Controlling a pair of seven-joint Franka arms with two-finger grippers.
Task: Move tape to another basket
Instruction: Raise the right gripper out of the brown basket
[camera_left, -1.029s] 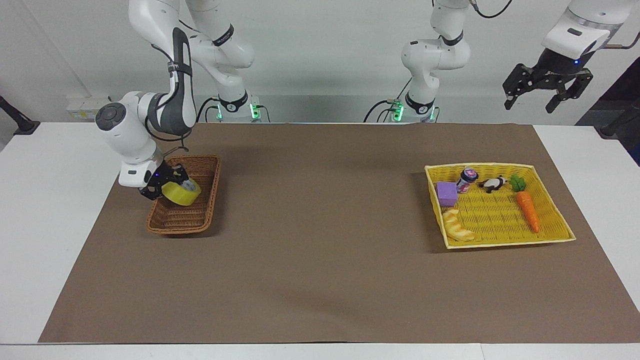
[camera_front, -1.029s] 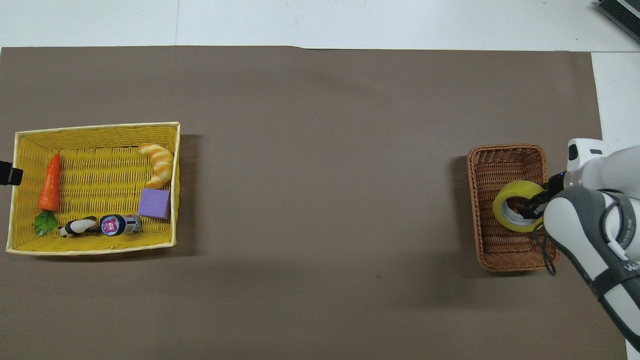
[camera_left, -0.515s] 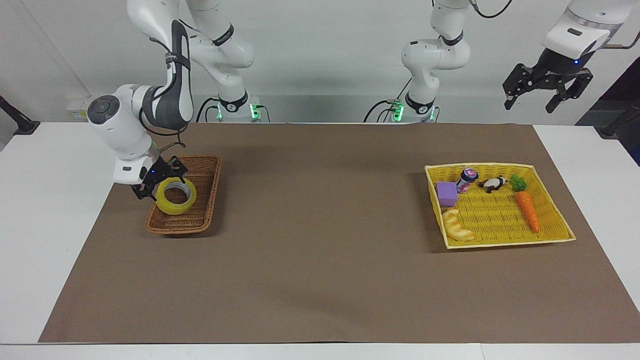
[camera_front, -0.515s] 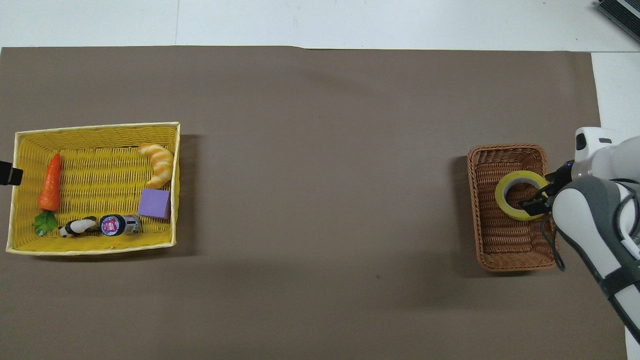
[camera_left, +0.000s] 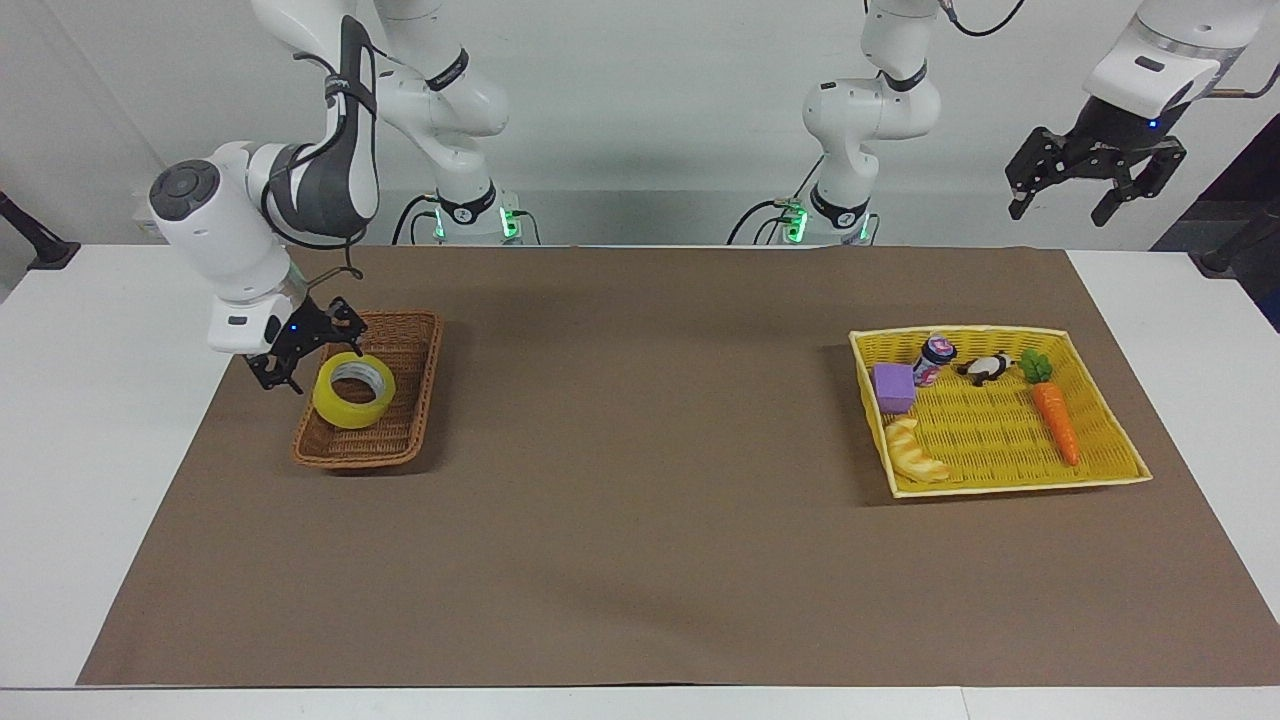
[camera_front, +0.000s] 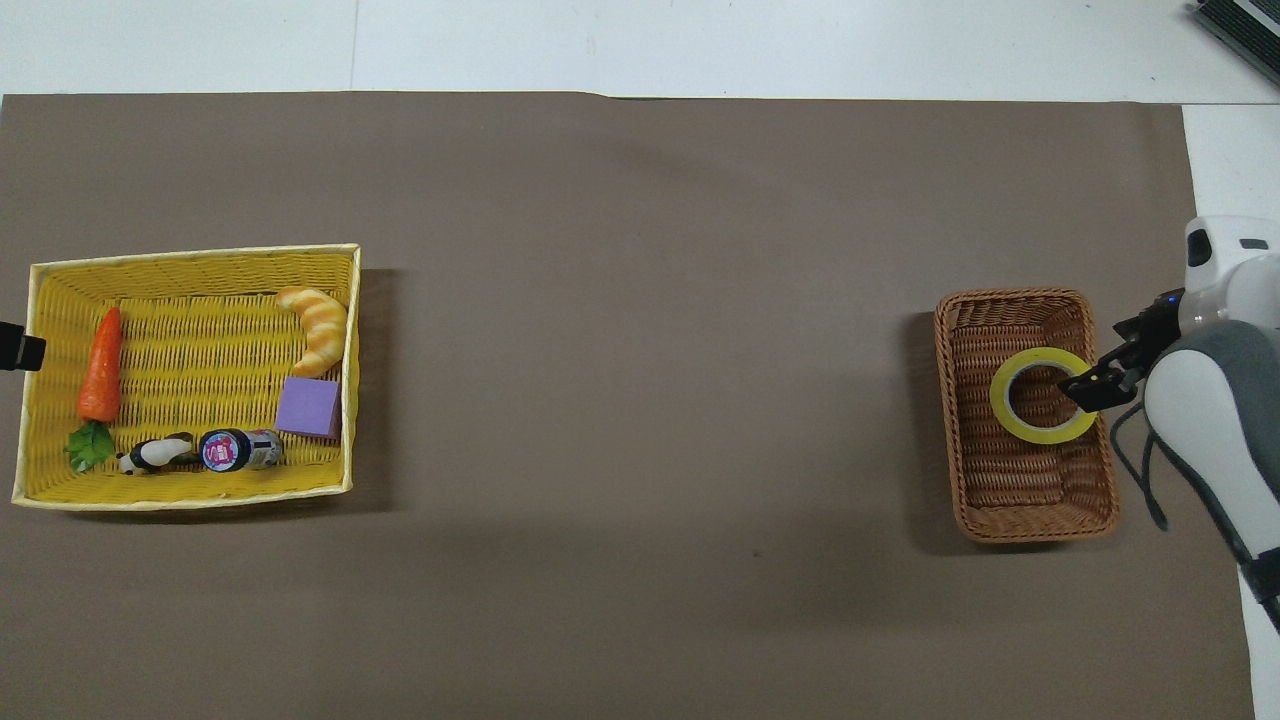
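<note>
Lying in the basket, the tape sits beside the right gripper, jaws released; left gripper waits, jaws spread.

Brown mat between the two baskets is bare, wide lane for either arm. Wicker basket at the right arm's end: tape fills its middle, right gripper open, over the rim beside the tape. Yellow tray at the left arm's end is crowded on the robot-near side; carrot and croissant flank a bare patch. Left gripper waits high, past the mat's end.
</note>
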